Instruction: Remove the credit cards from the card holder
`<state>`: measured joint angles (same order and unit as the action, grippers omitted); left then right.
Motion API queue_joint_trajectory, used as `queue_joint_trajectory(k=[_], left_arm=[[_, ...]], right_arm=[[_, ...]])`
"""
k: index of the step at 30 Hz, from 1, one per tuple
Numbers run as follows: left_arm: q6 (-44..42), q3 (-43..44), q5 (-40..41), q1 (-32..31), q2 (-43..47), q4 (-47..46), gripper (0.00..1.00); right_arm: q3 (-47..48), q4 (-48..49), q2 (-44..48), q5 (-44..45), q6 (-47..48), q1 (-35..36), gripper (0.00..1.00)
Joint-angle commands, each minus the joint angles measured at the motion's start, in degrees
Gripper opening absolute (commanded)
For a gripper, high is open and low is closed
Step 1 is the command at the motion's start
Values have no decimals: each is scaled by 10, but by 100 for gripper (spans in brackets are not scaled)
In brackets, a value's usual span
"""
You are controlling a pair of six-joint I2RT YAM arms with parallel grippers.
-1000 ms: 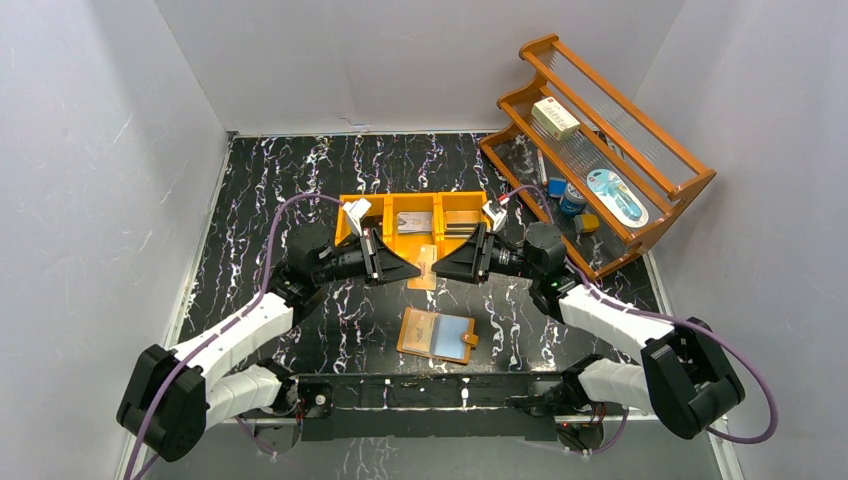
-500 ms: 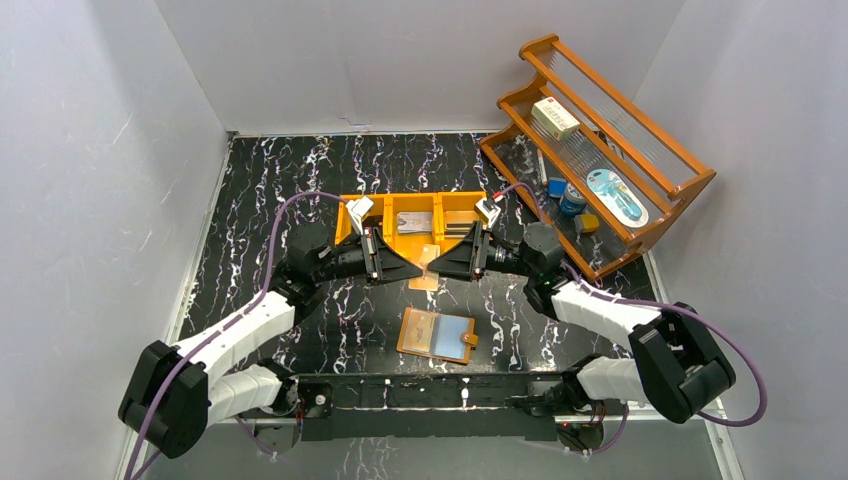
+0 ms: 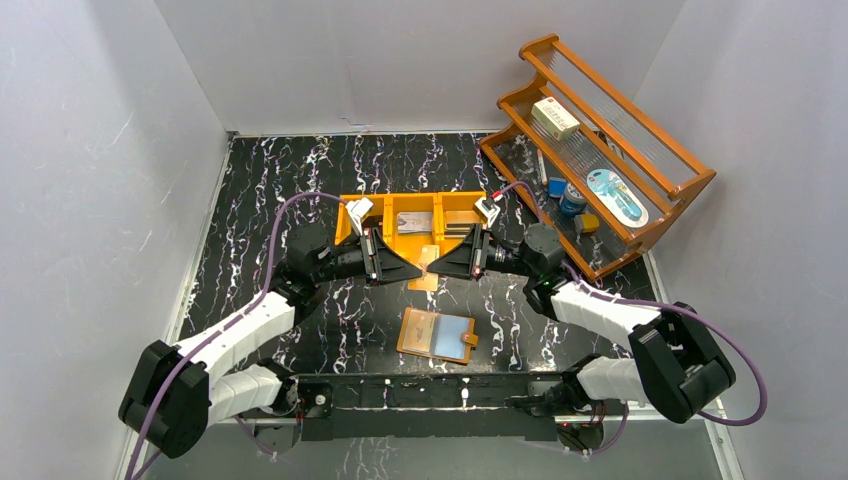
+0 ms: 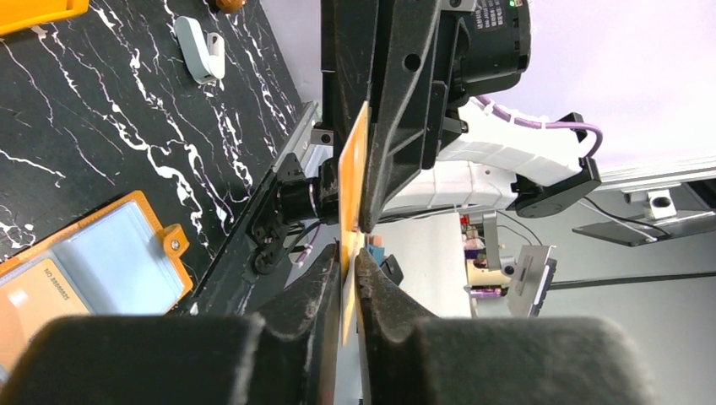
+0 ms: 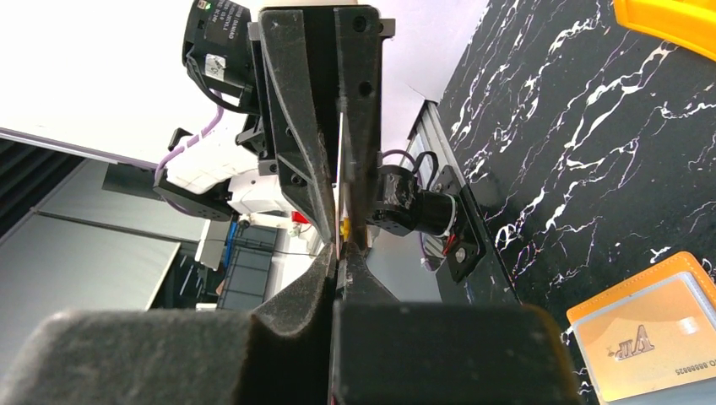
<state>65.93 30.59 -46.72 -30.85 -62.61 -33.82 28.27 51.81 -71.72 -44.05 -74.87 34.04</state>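
A gold credit card (image 3: 426, 276) hangs on edge above the table, between the two arms. My left gripper (image 3: 419, 268) is shut on it from the left, and my right gripper (image 3: 433, 264) is shut on it from the right. The left wrist view shows the card (image 4: 353, 164) edge-on between my left gripper (image 4: 349, 268) and the right arm's fingers (image 4: 397, 126). The right wrist view shows it (image 5: 339, 164) as a thin line in my right gripper (image 5: 341, 253). The tan card holder (image 3: 438, 335) lies open near the front edge, with a gold card (image 5: 646, 342) still in a sleeve.
An orange three-compartment bin (image 3: 347, 222) sits just behind the grippers with cards in it. A wooden rack (image 3: 610, 150) at the back right holds a white box, a can and small items. A small white clip (image 4: 201, 49) lies on the marble top.
My right gripper moved left to the card and shut on it. The left gripper kept its grip and hardly moved. The card holder stayed put.
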Motion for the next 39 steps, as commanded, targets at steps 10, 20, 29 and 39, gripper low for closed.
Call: queue_joint_trajectory(k=[10, 20, 29, 39], left_arm=[[-221, 105, 230, 2, 96, 437, 82], [-280, 173, 499, 3, 150, 632, 98], [-355, 198, 651, 3, 178, 700, 98], [-379, 119, 671, 3, 209, 702, 98]], right_arm=[[30, -269, 86, 161, 148, 4, 0], [139, -494, 98, 198, 191, 3, 0], [241, -579, 57, 198, 191, 4, 0], [316, -578, -30, 198, 191, 4, 0]])
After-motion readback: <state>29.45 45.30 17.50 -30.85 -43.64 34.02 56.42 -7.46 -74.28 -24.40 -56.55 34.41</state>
